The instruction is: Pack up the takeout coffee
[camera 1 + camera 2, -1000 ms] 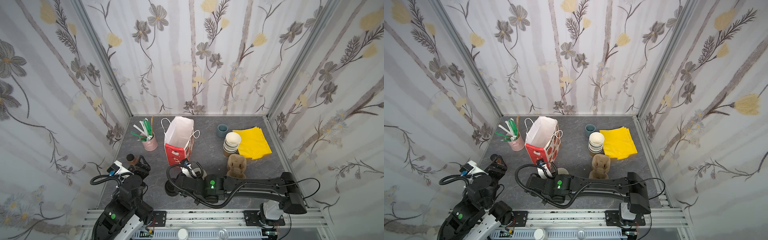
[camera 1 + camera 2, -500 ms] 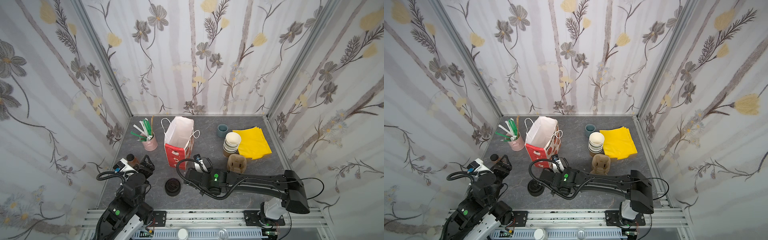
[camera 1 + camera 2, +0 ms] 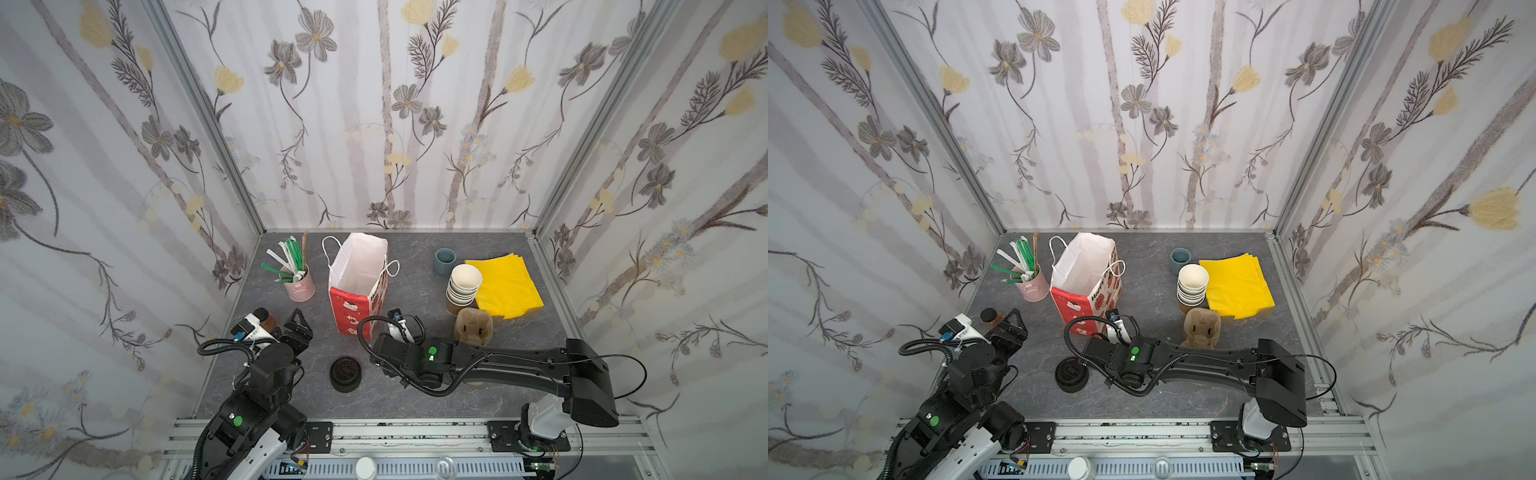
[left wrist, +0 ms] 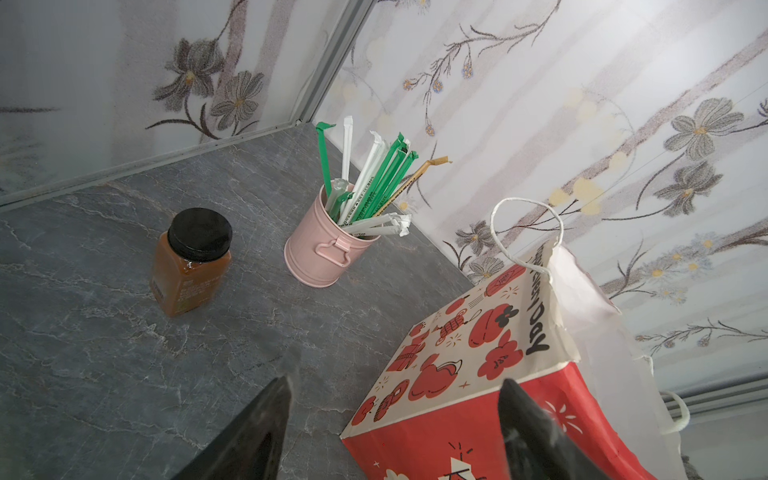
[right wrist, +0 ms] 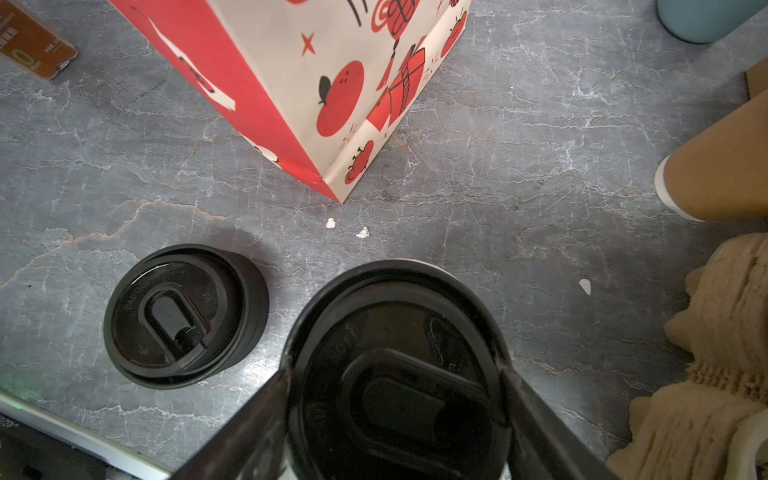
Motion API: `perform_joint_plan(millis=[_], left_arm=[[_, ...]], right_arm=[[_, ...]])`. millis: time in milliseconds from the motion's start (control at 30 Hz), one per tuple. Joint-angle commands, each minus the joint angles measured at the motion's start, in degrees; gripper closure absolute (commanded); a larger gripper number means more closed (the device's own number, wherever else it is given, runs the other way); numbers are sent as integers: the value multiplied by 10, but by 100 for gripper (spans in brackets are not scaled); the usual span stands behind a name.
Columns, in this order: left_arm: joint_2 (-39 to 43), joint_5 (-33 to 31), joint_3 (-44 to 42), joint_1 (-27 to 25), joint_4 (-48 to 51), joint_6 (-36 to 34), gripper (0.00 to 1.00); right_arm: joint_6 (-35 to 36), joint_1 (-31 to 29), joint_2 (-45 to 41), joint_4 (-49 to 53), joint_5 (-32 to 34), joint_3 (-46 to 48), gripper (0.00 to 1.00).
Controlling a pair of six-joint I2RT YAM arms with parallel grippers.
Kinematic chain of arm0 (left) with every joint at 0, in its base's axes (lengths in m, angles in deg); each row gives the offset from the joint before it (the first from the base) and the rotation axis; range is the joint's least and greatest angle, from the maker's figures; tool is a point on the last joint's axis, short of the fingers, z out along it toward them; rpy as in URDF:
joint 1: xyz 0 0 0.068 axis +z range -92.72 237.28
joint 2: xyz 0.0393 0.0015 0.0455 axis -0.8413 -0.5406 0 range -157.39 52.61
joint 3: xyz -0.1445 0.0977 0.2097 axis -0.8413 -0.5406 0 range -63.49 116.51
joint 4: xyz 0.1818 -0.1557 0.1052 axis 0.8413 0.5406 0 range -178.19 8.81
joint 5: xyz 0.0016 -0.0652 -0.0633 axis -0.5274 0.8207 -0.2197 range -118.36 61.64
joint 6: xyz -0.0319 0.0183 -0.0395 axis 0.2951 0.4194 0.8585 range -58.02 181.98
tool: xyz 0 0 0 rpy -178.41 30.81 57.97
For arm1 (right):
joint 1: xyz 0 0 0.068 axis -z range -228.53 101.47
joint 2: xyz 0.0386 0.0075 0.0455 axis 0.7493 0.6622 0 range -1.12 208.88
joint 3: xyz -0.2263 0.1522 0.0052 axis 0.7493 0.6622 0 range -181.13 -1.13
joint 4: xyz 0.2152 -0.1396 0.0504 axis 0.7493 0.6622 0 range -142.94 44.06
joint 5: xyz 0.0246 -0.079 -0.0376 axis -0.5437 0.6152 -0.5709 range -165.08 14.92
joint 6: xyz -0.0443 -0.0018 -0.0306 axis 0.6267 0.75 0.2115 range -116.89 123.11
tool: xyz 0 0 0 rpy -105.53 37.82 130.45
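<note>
Coffee cup (image 5: pixel 395 328) clamped at its lid in the right gripper (image 5: pixel 395 376), apparently bound for the open paper bag (image 3: pixel 358 266) nearby; left gripper (image 4: pixel 395 384) waits, open and empty.

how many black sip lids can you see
2. One caps the takeout coffee held in the right gripper; the other tops the lid stack on the table beside it. That stack probably hides more underneath.

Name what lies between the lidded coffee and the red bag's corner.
Right wrist view: bare grey table with two small white scraps between the takeout coffee and the paper bag.
</note>
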Motion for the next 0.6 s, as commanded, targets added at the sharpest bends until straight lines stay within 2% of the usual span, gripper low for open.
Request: perform_joint_plan(millis=[0,567], left_arm=[[-4,-2,1,0,-22,-2,21],[-5,0,1,1,-27,-3,21]], right_arm=[[-7,0,-1,-27,-1,3,24],[-5,0,-6,-7,25,-7,24]])
